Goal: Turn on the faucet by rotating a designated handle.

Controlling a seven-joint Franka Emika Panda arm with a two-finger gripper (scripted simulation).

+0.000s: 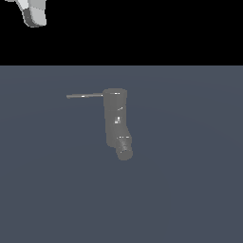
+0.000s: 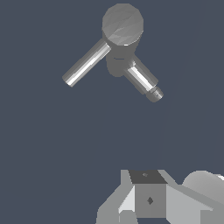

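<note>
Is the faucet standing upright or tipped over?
Upright: the faucet body rises vertically in the exterior view, handle projecting sideways from its top.

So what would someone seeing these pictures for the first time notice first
The grey faucet stands alone mid-scene on the flat blue-grey floor, its spout angled down toward the camera. Its thin handle sticks out toward the exterior view's left. The white gripper sits far off in the top left corner, touching nothing.

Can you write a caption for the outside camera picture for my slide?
Grey faucet stands alone, its thin handle untouched.
</note>
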